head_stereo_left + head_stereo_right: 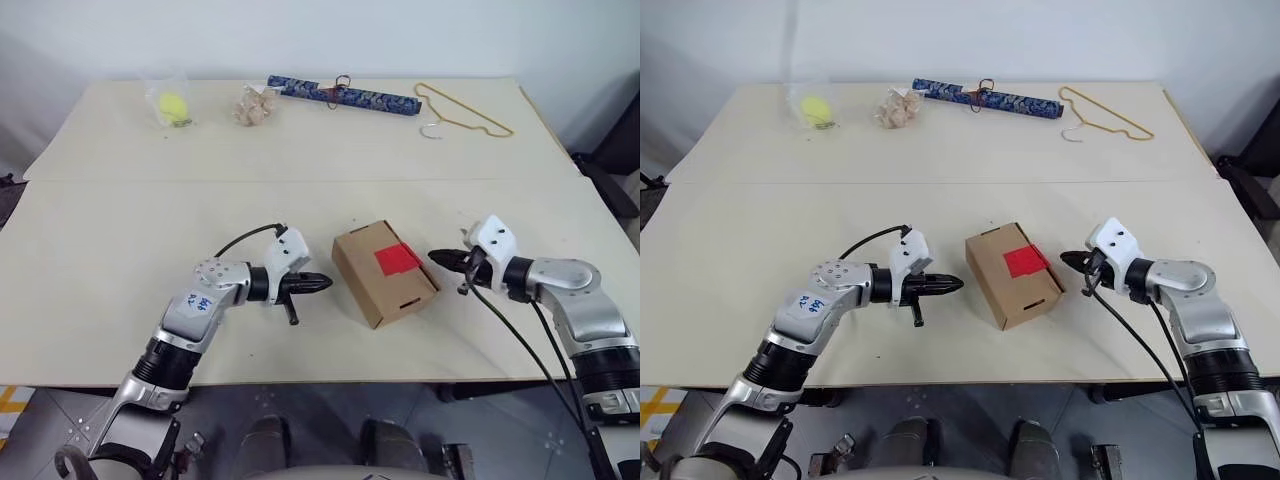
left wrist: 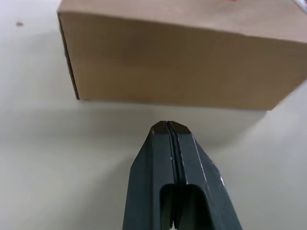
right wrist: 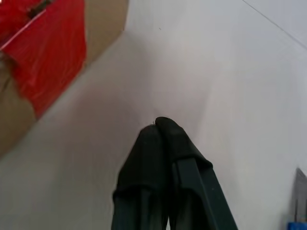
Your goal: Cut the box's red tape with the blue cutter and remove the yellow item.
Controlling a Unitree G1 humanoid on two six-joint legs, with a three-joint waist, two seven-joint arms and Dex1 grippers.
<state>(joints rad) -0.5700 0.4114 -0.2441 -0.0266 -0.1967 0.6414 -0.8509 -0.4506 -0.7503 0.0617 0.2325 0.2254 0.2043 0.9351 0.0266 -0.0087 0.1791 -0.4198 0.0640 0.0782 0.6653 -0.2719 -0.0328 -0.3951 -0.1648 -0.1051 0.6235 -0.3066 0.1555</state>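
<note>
Box: the box (image 1: 385,273) sits on the near part of the table (image 1: 120,250), in the middle, between the two grippers. Its lid is down.
Red tape: the red tape (image 1: 397,259) is stuck on top of the box, at its right edge, and folds a little way down that side.
Left gripper: the left gripper (image 1: 322,283) is just left of the box and points at it. Its two fingers are pressed together and hold nothing.
Right gripper: the right gripper (image 1: 437,257) is just right of the box and points at the tape side. Its fingers are pressed together too, with nothing in them.
Far side: a yellow-green ball in a clear bag (image 1: 173,105), a long dark blue patterned roll (image 1: 345,95) and a wire hanger (image 1: 462,113) lie along the far edge.
</note>
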